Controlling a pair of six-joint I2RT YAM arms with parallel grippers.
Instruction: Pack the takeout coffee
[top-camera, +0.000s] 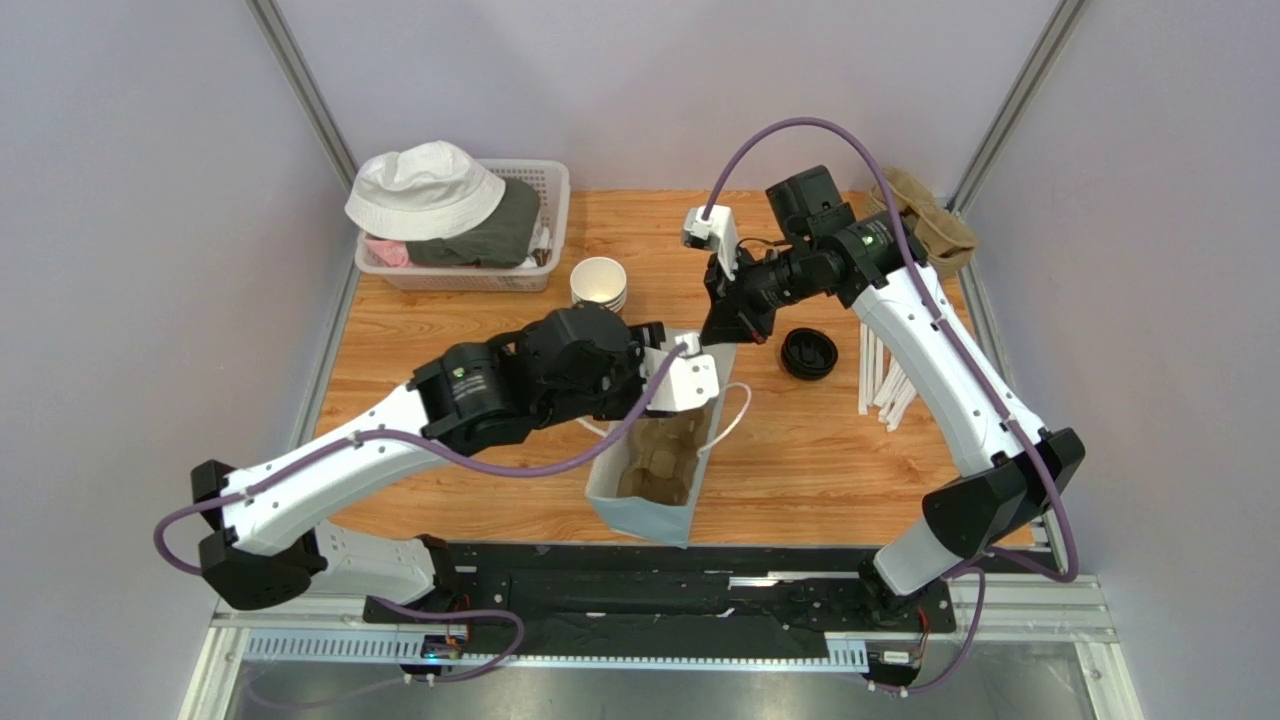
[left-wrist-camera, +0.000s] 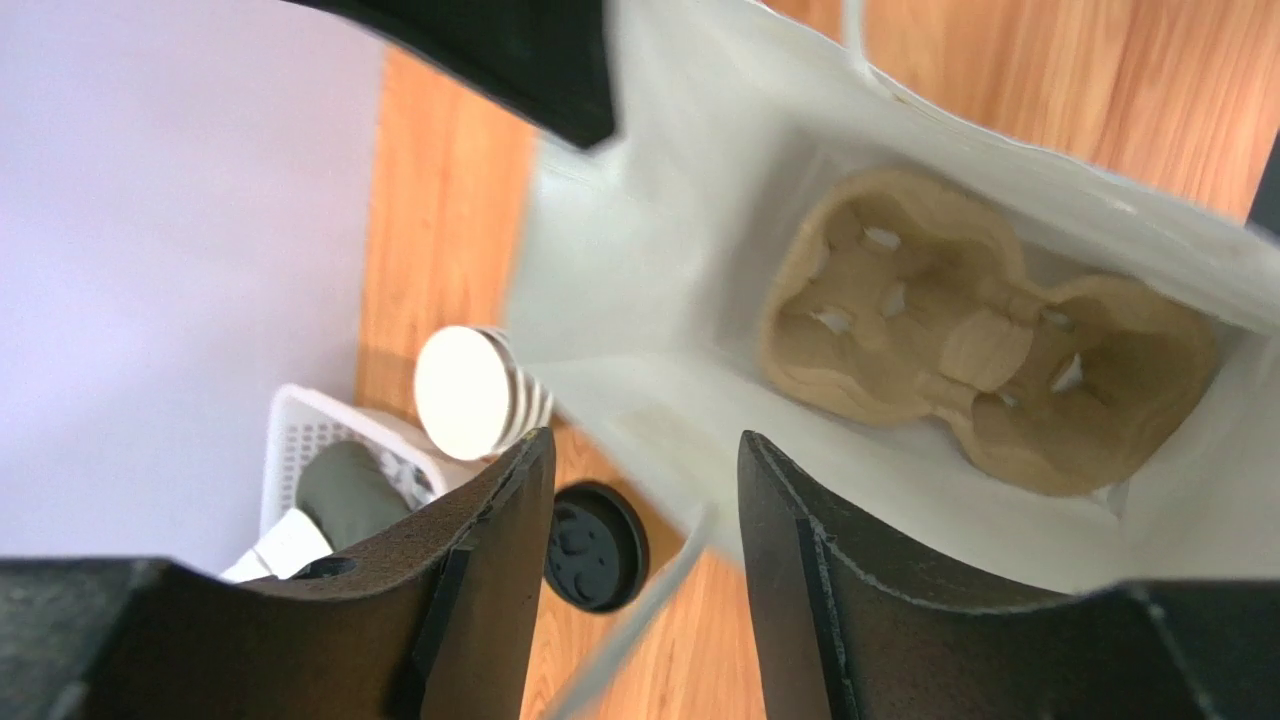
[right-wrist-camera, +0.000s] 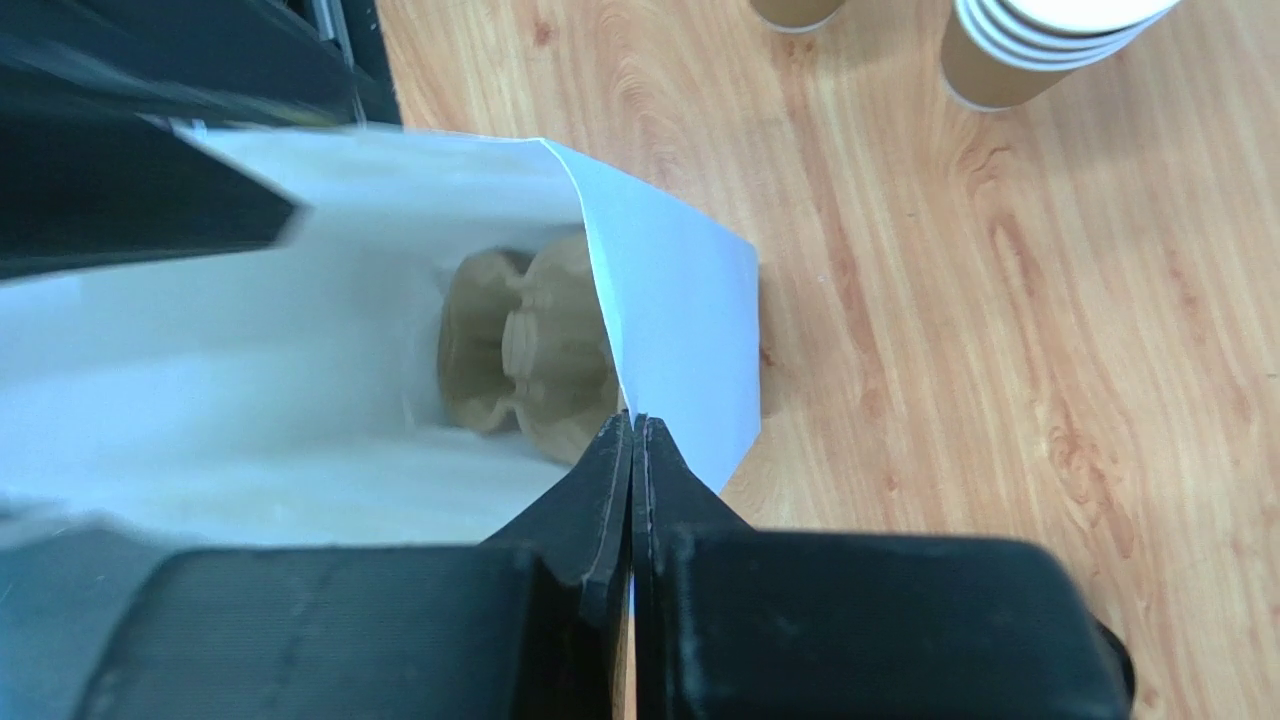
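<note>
A white paper bag (top-camera: 643, 519) stands open mid-table with a brown pulp cup carrier (top-camera: 663, 450) lying in its bottom. My right gripper (top-camera: 720, 333) is shut on the bag's far rim (right-wrist-camera: 676, 300), its tips (right-wrist-camera: 631, 423) pinching the paper. My left gripper (top-camera: 666, 354) is open over the bag's far-left corner (left-wrist-camera: 646, 270); its jaws (left-wrist-camera: 643, 450) hold nothing, and a blurred bag handle runs between them. The carrier shows in both wrist views (left-wrist-camera: 977, 345) (right-wrist-camera: 519, 353). No lidded coffee cup is clearly visible; a brown cup base (right-wrist-camera: 796, 12) is cut off at the frame top.
A stack of lidless paper cups (top-camera: 598, 281) stands behind the bag. A loose black lid (top-camera: 809, 354) lies to its right, white sticks (top-camera: 885, 383) beyond it. A white basket (top-camera: 553, 183) with hat and clothes sits at the back left, tan pulp cup carriers at the back right.
</note>
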